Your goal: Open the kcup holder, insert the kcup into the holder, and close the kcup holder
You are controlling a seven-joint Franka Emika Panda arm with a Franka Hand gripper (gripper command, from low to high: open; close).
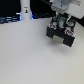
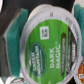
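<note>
Wrist view is filling up with the small white pod with the round green foil top (image 2: 46, 44), and the pincer's teal pads (image 2: 13, 40) are pressing in on either side of it, clamped on its body. Exterior view is showing the pincer (image 1: 61, 26) hovering directly above the black boxy drawer unit (image 1: 60, 36), the pod gripped between the fingers over the white table (image 1: 30, 55).
</note>
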